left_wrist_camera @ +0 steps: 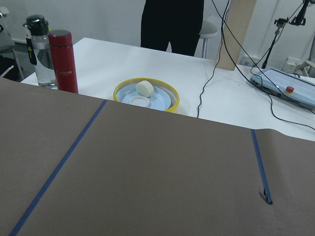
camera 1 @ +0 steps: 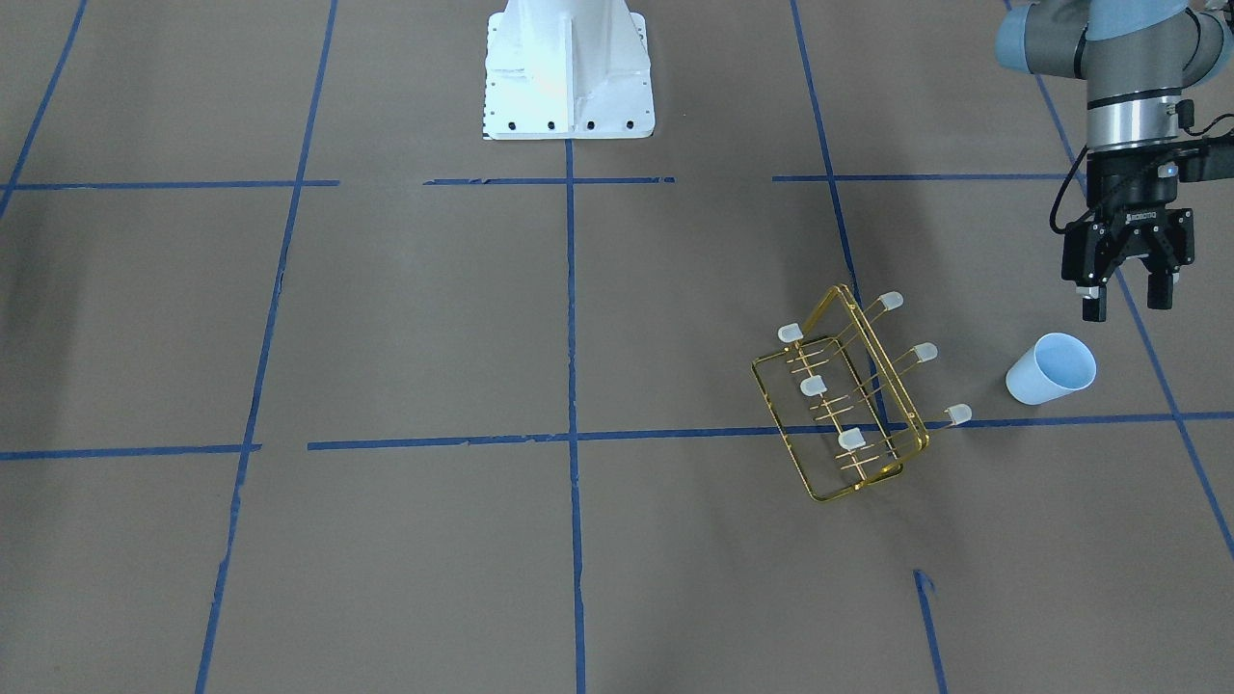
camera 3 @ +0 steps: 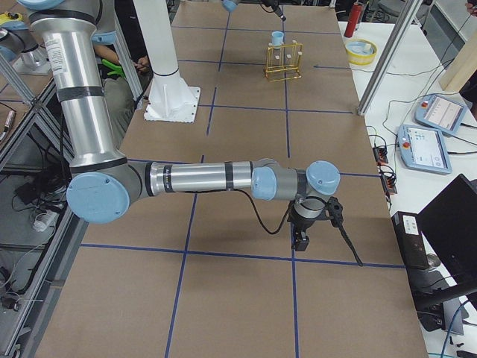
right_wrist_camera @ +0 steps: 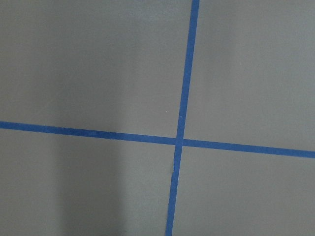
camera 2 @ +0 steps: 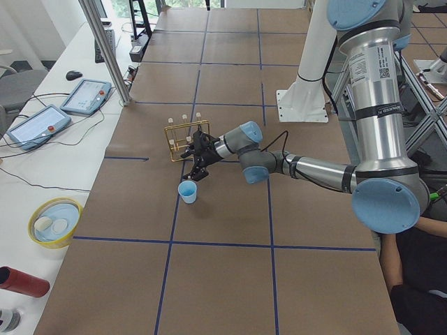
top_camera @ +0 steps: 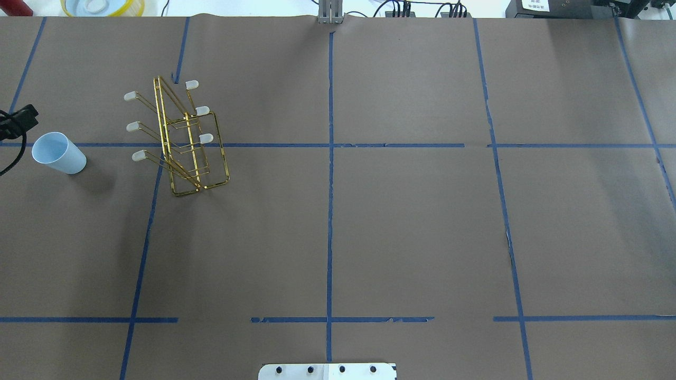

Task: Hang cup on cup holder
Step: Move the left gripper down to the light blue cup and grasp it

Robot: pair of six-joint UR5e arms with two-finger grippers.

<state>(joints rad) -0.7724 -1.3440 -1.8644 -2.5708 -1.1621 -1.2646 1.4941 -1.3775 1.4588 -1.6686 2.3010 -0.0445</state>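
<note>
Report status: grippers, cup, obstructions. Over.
Left gripper open, empty, near cup. Right gripper far off, open, empty. Cup upright, not hung; cup holder prongs bare. Nothing between them.

Gap of table between cup (camera 1: 1051,369) and cup holder (camera 1: 841,453), 3 capped prongs (camera 1: 925,352) jutting into it toward the cup, left gripper (camera 1: 1128,297) raised near the cup, jaws spread.

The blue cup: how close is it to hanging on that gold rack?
Nothing is done yet: the cup stands on the table beside the cup holder, whose prongs are all bare. In hand: the left end effector hangs open and empty near the cup. Left: grasping, lifting, hanging.
</note>
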